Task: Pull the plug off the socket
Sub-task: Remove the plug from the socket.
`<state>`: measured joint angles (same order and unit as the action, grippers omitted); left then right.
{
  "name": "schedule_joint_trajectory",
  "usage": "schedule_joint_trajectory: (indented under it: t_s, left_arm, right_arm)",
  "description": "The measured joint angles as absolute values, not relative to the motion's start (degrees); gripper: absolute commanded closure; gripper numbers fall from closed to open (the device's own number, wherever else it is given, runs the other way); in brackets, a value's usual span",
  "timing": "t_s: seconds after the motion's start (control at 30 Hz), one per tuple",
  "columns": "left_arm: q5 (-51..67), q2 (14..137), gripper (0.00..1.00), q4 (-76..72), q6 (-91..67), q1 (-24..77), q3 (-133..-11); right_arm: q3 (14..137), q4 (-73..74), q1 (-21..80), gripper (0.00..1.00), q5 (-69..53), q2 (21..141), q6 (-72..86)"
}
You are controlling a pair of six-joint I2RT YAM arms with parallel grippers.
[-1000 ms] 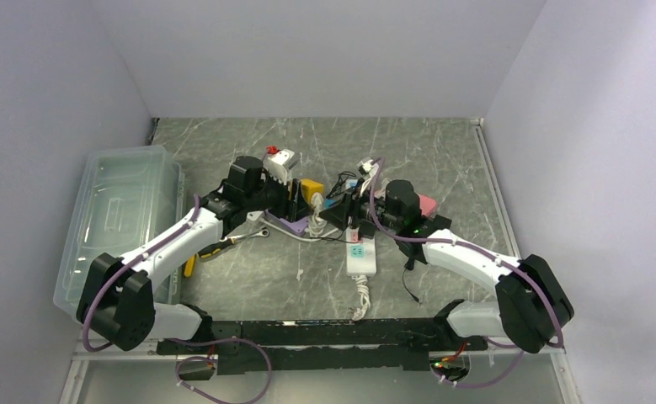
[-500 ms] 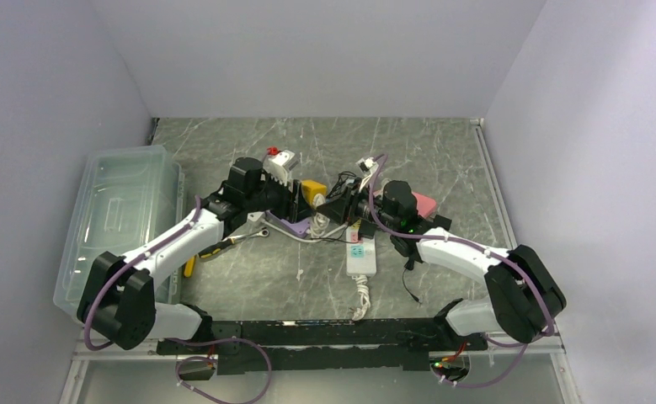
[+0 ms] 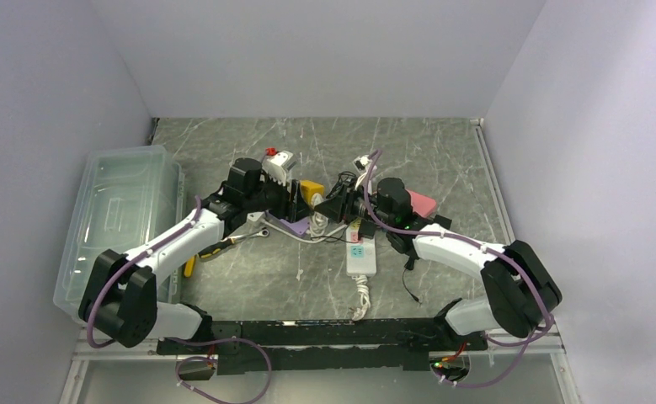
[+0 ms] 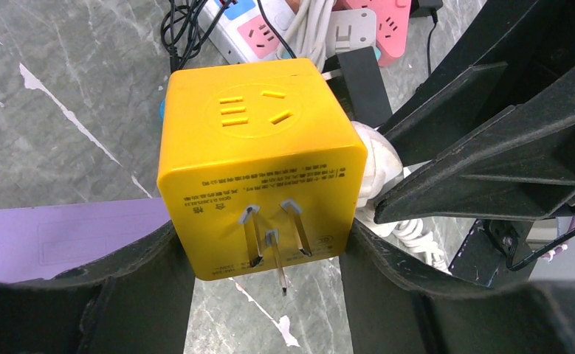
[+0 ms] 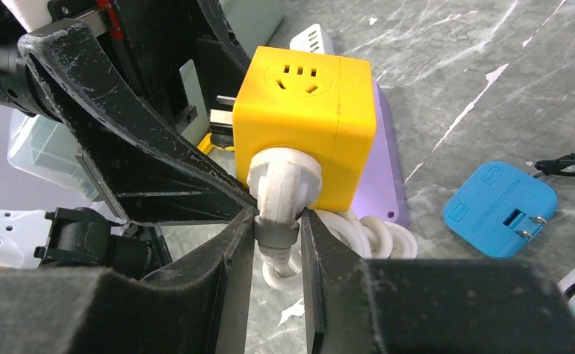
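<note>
Right tool (image 5: 275, 217) closed onto white plug (image 5: 284, 181); left tool (image 4: 262, 240) grips yellow socket (image 4: 258, 140) (plug seated); bin (image 3: 118, 202) contents unclear.

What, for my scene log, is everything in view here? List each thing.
socket cube: 1, yellow, mid-table, between the left gripper's fingers
plug: 1, white, seated in the cube's side
cord: 1, white, coiled below the plug
flat plate: 1, purple, lying by the cube
adapter: 1, blue, on the table beyond the plate
power strip: 1, white, nearer than the grippers
socket block: 1, pink, behind the right arm
bin: 1, clear, table's left edge
wrench: 1, silver, under the left arm
table: 1, grey marbled
left gripper: 1, black, clamped on the cube
right gripper: 1, black, fingers against the plug's neck
</note>
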<state>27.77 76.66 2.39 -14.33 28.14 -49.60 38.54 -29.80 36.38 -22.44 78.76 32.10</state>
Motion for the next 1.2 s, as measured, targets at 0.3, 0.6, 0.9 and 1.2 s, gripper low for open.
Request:
schedule_joint_trajectory:
  t_s: [0.3,0.6,0.9,1.2]
  left_arm:
    - [28.36,76.66,1.0,1.52,-14.98,27.35,-49.1]
    - [30.52,76.66,1.0,-0.38,-15.38,26.98,-48.97]
    - [29.47,76.75,1.0,0.93,-14.46,27.2,-48.99]
    - [27.29,76.79,1.0,4.99,-13.1,28.53,-49.8]
  right_arm:
    - [39.0,-29.41,36.38,1.0,-22.5,79.02,32.16]
    - [38.06,-31.48,33.54,1.0,-28.03,78.26,32.95]
    - [38.06,-30.02,35.77,1.0,-23.42,77.84,32.53]
    - [39.64,-20.78,47.29,1.0,0.58,73.91,26.02]
